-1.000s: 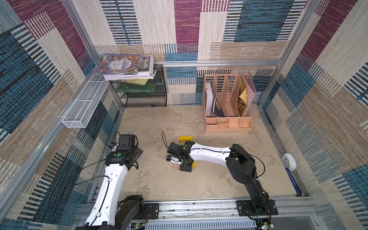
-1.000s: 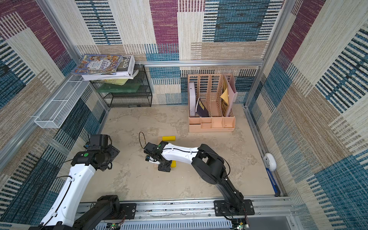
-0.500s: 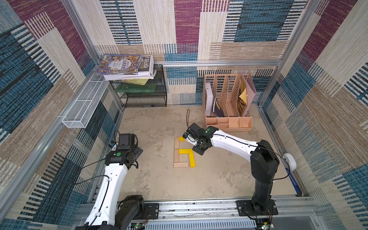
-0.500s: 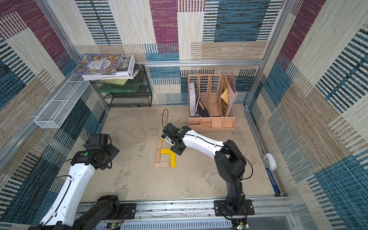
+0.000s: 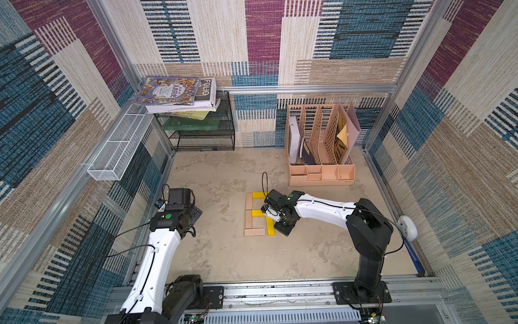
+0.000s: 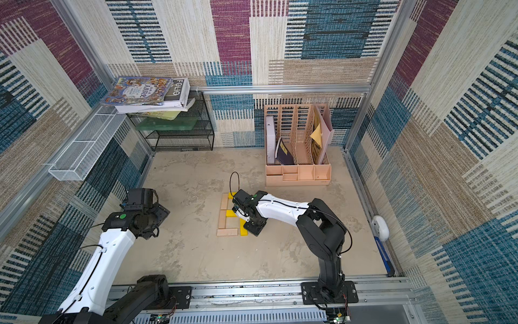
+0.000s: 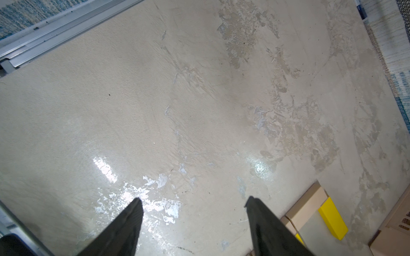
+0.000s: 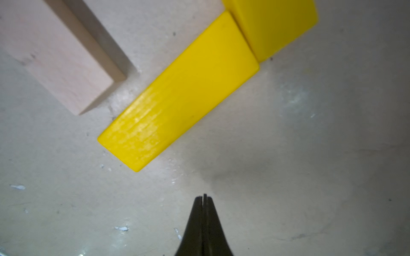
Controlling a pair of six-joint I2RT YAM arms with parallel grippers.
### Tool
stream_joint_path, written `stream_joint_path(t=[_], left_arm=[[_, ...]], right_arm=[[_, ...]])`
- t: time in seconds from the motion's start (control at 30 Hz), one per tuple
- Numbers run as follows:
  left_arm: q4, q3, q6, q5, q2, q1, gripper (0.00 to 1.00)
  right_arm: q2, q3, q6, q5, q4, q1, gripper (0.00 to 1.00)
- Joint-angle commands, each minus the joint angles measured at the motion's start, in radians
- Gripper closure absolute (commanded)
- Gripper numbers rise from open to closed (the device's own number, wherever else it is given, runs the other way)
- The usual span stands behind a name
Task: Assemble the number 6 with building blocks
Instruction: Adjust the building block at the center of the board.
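The building blocks lie flat on the table as a blocky number 6 [image 5: 257, 213], seen in both top views [image 6: 227, 213]. Its top bar [image 5: 259, 195], middle bar and lower right bar [image 5: 270, 227] are yellow. Its left side [image 5: 249, 221] and its bottom bar [image 5: 254, 232] are pale wood. My right gripper [image 5: 283, 227] hangs just beside the lower right yellow bar [image 8: 179, 93], shut and empty [image 8: 203, 197] over bare table. My left gripper [image 5: 195, 213] is well to the left of the digit, open with nothing between its fingers [image 7: 193, 201].
A peach file organiser [image 5: 321, 157] stands at the back right. A black wire rack [image 5: 201, 131] carrying books stands at the back left. A white mesh basket [image 5: 117, 148] hangs on the left wall. An aluminium rail [image 5: 280, 291] runs along the front edge.
My right arm moved from over the digit to its lower right, and its jaws closed. The left arm has not moved.
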Motion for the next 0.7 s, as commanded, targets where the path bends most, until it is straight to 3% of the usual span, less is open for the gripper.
stream_joint_path(t=[0.0, 0.67], left_arm=[[0.010, 0.003, 0.004, -0.002, 0.000, -0.001, 0.22], [0.012, -0.005, 0.010, -0.008, -0.007, -0.001, 0.22]], right_arm=[[0.021, 0.021, 0.024, -0.017, 0.020, 0.007, 1.00], [0.096, 0.101, 0.008, -0.008, 0.019, 0.013, 1.00]])
